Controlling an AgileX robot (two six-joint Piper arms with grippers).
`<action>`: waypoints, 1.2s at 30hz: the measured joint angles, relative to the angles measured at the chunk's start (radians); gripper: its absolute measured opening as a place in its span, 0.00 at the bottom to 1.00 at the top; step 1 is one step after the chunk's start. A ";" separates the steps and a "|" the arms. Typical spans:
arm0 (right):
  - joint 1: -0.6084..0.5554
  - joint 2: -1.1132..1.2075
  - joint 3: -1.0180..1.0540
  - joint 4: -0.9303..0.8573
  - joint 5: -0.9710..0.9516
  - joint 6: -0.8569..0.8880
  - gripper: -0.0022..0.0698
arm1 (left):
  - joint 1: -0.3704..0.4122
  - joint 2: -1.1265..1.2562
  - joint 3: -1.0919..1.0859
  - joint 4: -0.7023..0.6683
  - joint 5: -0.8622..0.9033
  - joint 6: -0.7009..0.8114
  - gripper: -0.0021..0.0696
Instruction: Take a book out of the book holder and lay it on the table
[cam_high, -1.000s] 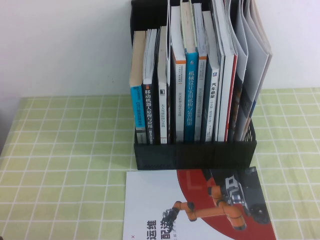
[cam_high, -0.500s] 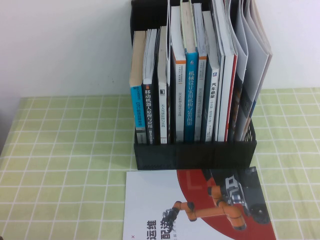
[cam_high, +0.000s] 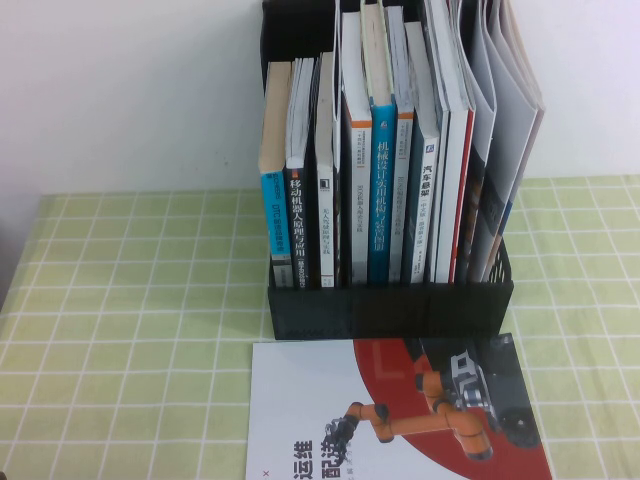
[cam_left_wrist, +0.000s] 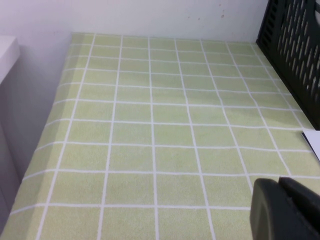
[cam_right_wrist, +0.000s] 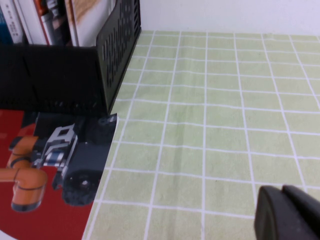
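High view: one book holder (cam_high: 390, 305), one robot booklet (cam_high: 395, 415) flat; left gripper (cam_left_wrist: 287, 210), right gripper (cam_right_wrist: 287, 212) fingers pressed together.

Tall black plastic book holder (cam_high: 390, 310) with divided slots, a low front wall and perforated sides, standing upright near the far edge of the table (cam_high: 130, 300), roughly midway between its left and right edges. Light green cloth with a white grid across the whole table. In the holder's rightmost slot, the book (cam_high: 520, 120): large, thin, pale grey-white cover, upright but floppy, top bowing rightward above the holder's side wall.
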 joint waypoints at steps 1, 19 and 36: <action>0.000 0.000 0.000 0.000 0.000 0.000 0.03 | 0.000 0.000 0.000 0.000 0.000 0.000 0.02; 0.000 0.000 0.000 0.240 -0.647 0.086 0.03 | 0.000 0.000 0.008 -0.044 -0.667 0.010 0.03; 0.000 0.000 -0.104 0.174 -1.208 0.227 0.03 | 0.000 -0.001 -0.161 -0.139 -1.323 -0.162 0.03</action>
